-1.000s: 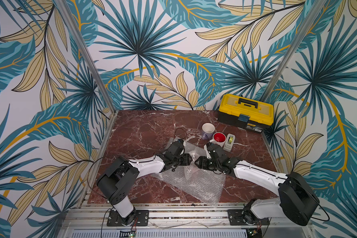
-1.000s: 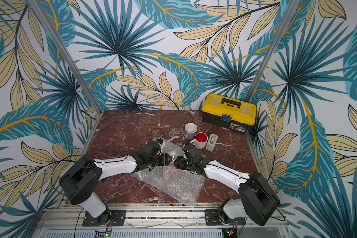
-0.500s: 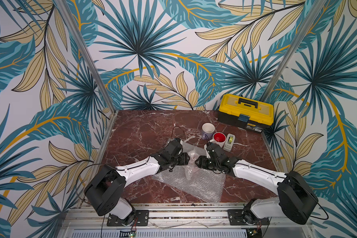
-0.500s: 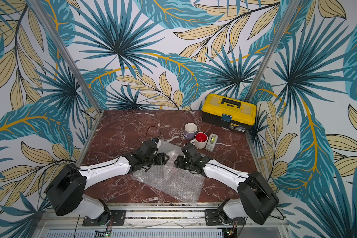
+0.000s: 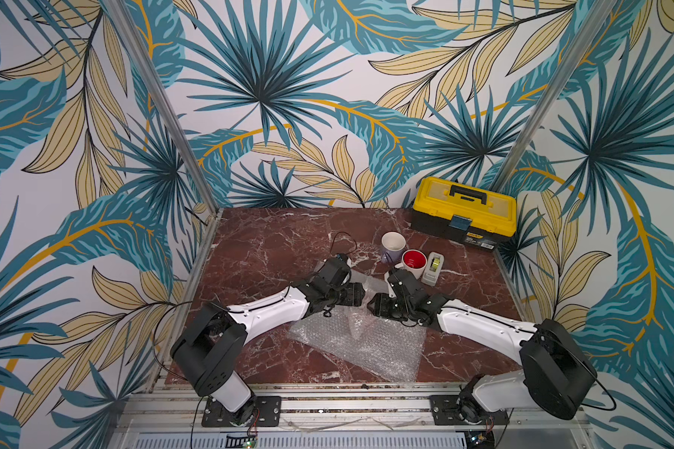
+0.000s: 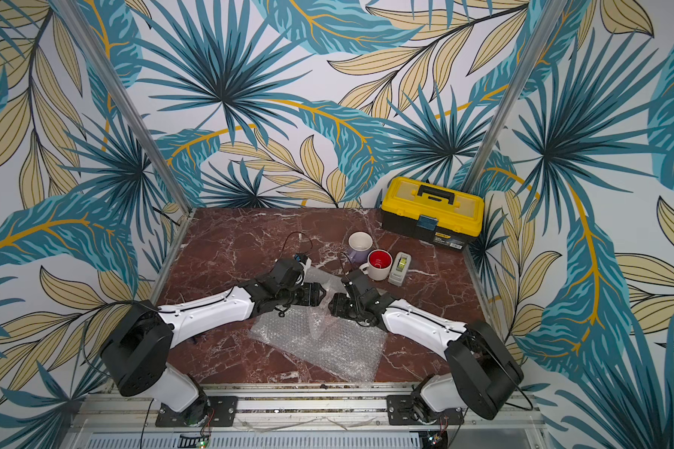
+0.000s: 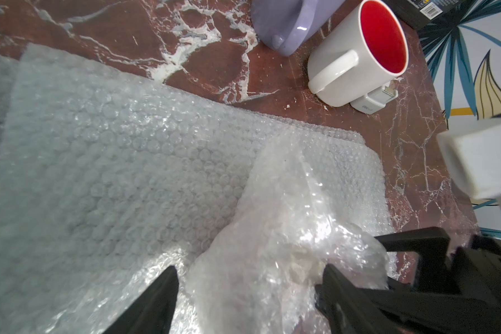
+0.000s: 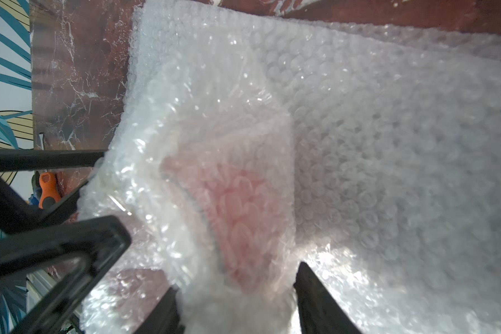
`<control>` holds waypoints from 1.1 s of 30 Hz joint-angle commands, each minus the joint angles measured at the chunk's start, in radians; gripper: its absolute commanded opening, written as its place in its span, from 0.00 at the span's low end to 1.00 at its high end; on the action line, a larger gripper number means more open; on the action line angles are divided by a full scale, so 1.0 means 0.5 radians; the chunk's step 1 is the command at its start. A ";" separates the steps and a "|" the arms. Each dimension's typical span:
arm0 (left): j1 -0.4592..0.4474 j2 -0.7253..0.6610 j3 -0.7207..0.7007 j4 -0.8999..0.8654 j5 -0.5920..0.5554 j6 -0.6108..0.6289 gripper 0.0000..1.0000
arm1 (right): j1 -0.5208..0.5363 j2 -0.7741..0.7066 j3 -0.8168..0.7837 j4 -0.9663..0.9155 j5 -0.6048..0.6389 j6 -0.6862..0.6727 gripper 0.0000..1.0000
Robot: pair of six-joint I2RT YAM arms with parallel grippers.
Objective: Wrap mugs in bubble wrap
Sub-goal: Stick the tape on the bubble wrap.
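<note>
My left tool (image 7: pixel 249 269) stands spread around the bubble wrap bundle (image 7: pixel 287 217), gripping nothing. The red mug (image 8: pixel 232 202) shows pink through that bundle, which sits mid-bench (image 5: pixel 269 241) on the flat bubble wrap sheet (image 5: pixel 366 350). My right tool (image 8: pixel 236 277) is clamped on the bundle. Behind it to the right stand the lavender mug (image 5: pixel 392 247), the white mug (image 5: pixel 413 264) and the tape dispenser (image 5: pixel 433 268).

The bubble wrap (image 7: pixel 122 162) is clear, shiny plastic, bumpy with bubbles and crinkled where it is bunched. The white mug (image 7: pixel 339 75) and the lavender mug (image 7: pixel 284 23) look like glossy glazed ceramic. The table (image 7: pixel 209 66) is smooth red-brown marble with white veins. The toolbox (image 5: pixel 464 206) is yellow and black plastic, faintly shiny.
</note>
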 commanded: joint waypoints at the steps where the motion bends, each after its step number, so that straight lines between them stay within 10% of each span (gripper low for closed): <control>1: 0.011 0.059 0.076 -0.040 -0.064 0.037 0.76 | -0.001 0.061 -0.006 -0.137 0.052 -0.003 0.54; 24: 0.079 -0.049 -0.004 -0.041 -0.053 -0.189 0.89 | -0.002 -0.163 0.000 -0.097 0.011 -0.099 0.59; 33: -0.187 -0.352 -0.057 -0.310 -0.249 -0.052 1.00 | -0.002 -0.744 -0.091 -0.233 0.708 -0.125 0.66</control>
